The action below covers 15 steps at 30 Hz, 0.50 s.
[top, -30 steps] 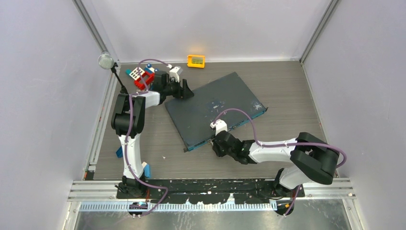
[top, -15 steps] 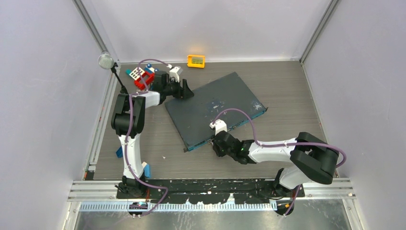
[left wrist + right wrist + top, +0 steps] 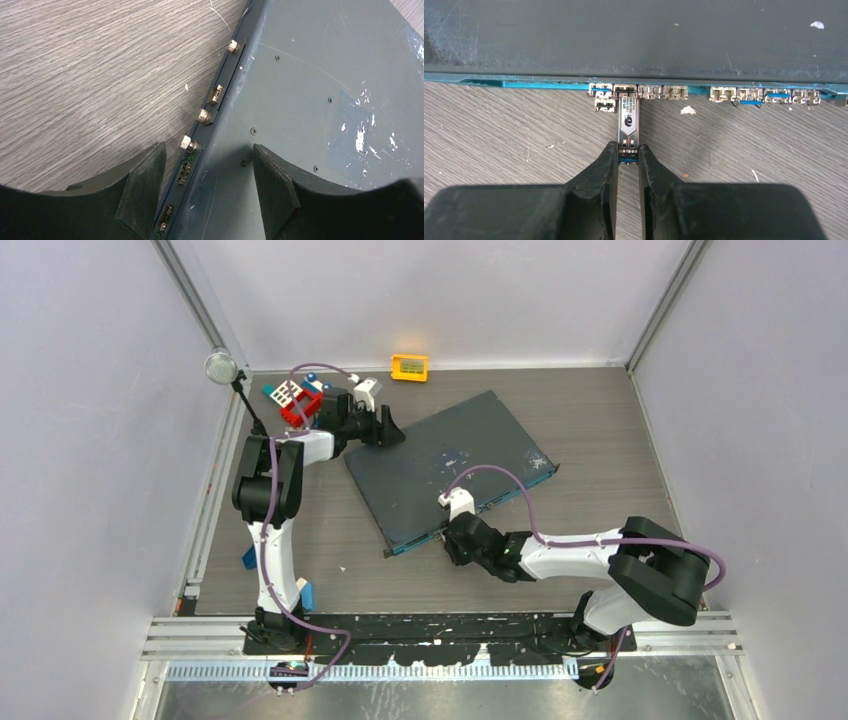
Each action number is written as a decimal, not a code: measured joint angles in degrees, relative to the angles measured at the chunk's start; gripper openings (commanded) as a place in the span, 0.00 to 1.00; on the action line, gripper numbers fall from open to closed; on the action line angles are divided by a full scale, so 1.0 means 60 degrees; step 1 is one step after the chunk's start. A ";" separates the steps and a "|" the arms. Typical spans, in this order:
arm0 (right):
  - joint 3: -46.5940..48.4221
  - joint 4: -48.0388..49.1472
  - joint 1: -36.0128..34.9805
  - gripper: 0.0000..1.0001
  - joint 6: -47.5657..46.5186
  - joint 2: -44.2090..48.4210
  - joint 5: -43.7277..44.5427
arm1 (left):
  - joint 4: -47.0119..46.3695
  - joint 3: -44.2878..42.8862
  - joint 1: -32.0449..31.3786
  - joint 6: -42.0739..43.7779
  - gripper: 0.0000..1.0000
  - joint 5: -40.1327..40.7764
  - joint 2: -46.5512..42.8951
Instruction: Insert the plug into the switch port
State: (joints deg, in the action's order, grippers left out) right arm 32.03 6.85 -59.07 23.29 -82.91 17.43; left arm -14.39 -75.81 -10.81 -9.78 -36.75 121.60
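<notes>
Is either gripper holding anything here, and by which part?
The right gripper pinches the plug by its rear end, its front at the switch port. The left gripper stands open astride the back edge of the switch box, gripping nothing.

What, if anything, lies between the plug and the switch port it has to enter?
Nothing visible does. The right gripper pinches the tail of the plug, and its front end meets the mouth of the switch port in the teal face. A white crumb lies to the side, clear of the path.
</notes>
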 measured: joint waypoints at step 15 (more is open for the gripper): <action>0.0539 -0.0153 -0.0011 0.13 0.0051 -0.0521 0.0335 | -0.0004 0.0000 0.0000 0.0000 0.65 0.0000 -0.0004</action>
State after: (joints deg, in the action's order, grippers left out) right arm 35.27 5.93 -59.13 23.59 -86.04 19.44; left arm -14.41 -75.81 -10.81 -9.78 -36.75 121.58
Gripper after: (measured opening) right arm 0.213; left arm 0.654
